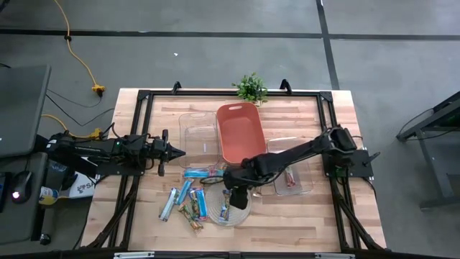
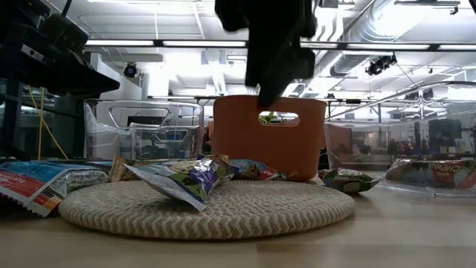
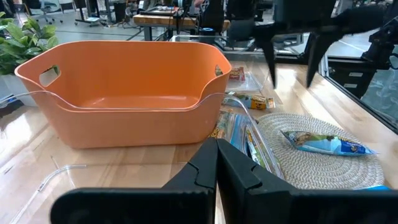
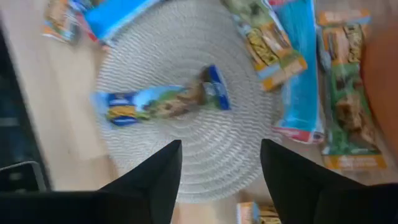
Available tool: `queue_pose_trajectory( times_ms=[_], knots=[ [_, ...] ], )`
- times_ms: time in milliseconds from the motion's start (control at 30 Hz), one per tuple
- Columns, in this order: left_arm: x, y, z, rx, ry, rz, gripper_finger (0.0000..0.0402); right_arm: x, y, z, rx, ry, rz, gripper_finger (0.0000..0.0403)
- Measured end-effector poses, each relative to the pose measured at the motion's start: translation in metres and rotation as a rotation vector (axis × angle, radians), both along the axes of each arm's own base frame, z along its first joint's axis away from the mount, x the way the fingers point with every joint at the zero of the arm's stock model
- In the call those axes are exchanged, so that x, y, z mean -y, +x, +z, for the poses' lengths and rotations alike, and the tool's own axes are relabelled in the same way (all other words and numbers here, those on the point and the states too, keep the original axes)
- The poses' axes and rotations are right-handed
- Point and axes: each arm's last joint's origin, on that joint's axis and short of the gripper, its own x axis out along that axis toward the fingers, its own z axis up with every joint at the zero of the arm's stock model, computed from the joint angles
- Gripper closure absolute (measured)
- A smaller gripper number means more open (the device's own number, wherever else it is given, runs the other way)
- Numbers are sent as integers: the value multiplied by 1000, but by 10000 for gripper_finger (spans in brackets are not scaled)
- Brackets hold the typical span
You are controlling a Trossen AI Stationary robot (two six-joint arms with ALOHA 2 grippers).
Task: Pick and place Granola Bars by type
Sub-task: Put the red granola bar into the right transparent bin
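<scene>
Woven pale straw, round: the mat [image 1: 231, 209] sits at lower centre of the high view, and on it lies one light blue wrapped granola bar [image 4: 163, 102], flat and alone, seen at mid-frame in the right wrist view between your right gripper's dark fingers [image 4: 157, 177]. Your right gripper [image 1: 238, 193] hangs directly above that bar with its jaws part open and nothing between them; it touches neither bar nor mat. Your left gripper [image 1: 175, 152] waits at left of centre in the high view, pinched fully closed and empty, pointing toward the orange plastic tub [image 1: 239, 131] at upper centre. Remaining granola bars [image 1: 188, 199], blue, green-brown and red-brown, lie scattered on the bare wood just left of the mat, some touching its edge. A clear plastic bin [image 1: 198, 132] stands left of the tub; another clear bin [image 1: 293, 175] stands right of it, with a red-brown bar [image 1: 290, 177] inside. Judged step: the approach to a pick, not yet a grasp. Next you would need to lower straight down, line the jaws across the bar's narrow width, close, then carry it to whichever container takes the blue type. Wrapper print is present but no brand can be read.
</scene>
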Motion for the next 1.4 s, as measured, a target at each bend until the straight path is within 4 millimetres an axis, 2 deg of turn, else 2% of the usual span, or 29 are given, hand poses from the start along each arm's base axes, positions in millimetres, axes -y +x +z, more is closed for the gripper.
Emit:
queue_pose_trajectory(
  times_ms=[133, 300, 467, 767, 1100, 1400],
  knots=[
    [0, 0, 0, 0, 0, 0, 401, 5, 1, -8, 28, -45, 11, 185],
    [0, 0, 0, 0, 0, 1, 401, 8, 1, -14, 64, -157, 59, 183],
    [0, 0, 0, 0, 0, 0, 401, 13, 1, -19, 88, -259, 38, 182],
    [0, 0, 0, 0, 0, 0, 401, 19, 1, -34, 106, -238, -49, 182],
    [0, 0, 0, 0, 0, 0, 401, 20, -1, -50, 125, -214, -63, 183],
    [0, 0, 0, 0, 0, 1, 401, 23, 0, -48, 127, -193, -63, 183]
  ],
)
